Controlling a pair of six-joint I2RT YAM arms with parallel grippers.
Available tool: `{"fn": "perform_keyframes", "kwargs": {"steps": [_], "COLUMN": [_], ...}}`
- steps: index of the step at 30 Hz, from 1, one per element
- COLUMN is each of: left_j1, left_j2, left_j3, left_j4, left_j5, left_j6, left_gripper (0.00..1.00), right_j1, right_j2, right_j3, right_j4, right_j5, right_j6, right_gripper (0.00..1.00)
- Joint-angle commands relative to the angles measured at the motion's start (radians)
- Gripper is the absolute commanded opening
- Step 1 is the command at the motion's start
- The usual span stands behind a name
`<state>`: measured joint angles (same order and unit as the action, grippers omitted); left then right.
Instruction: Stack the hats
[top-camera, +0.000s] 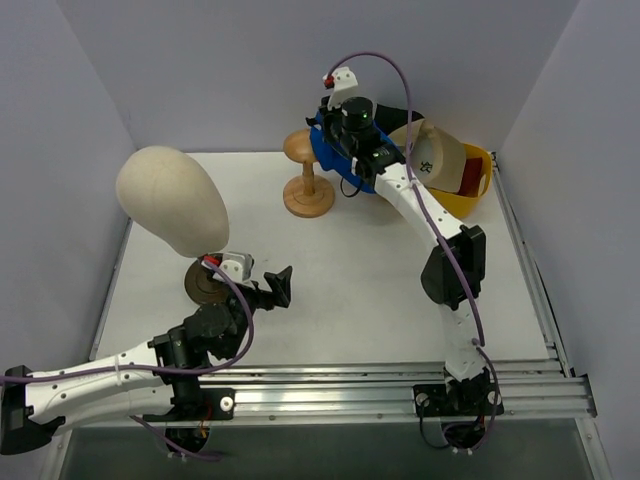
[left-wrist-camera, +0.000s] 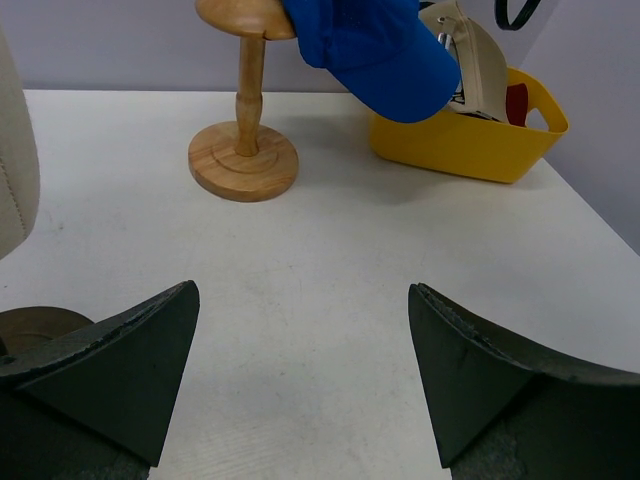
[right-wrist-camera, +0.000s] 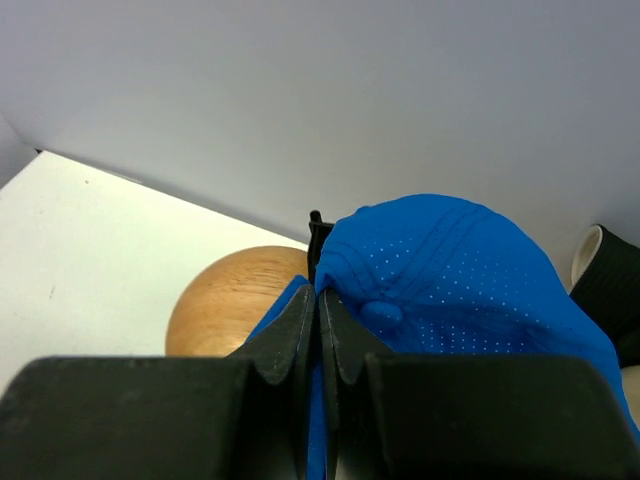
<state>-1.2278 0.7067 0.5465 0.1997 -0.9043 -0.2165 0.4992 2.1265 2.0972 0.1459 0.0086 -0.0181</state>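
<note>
Fingers on the right pinched a thin fold of cap that could slip free; left fingers gaped wide.

Two slim arms, white shell segments between black joint housings: left arm, right arm. Along each a thin purple cable, looping free near the wrist. On each wrist a small white camera block with a red spot. Left claw: two matte black wedge-shaped fingers, rough at the edges. Right claw: same black, narrow pointed tips. Black bases at the table's near edge.
</note>
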Motion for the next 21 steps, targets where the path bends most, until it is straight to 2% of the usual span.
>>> {"fn": "perform_keyframes", "kwargs": {"steps": [1, 6, 17, 21], "left_j1": [0.002, 0.001, 0.001, 0.001], "left_j2": [0.007, 0.013, 0.004, 0.005], "left_j3": [0.007, 0.007, 0.009, 0.007], "left_j4": [0.055, 0.055, 0.053, 0.053], "left_j5": [0.008, 0.01, 0.01, 0.012], "left_j6": [0.0, 0.002, 0.002, 0.002], "left_gripper": [0.95, 0.95, 0.95, 0.95], "right_j1": [0.035, 0.048, 0.052, 0.053], "right_j2": [-0.016, -0.054, -0.065, -0.05], "right_j3": [0.07, 0.061, 0.043, 0.05], "right_j4": [0.098, 0.126, 0.144, 0.153], "right_j5": [-0.012, 0.033, 0.002, -0.067], "right_j6": [-0.014, -0.017, 0.018, 0.052], "right_gripper": [0.0, 0.0, 0.0, 0.0]}}
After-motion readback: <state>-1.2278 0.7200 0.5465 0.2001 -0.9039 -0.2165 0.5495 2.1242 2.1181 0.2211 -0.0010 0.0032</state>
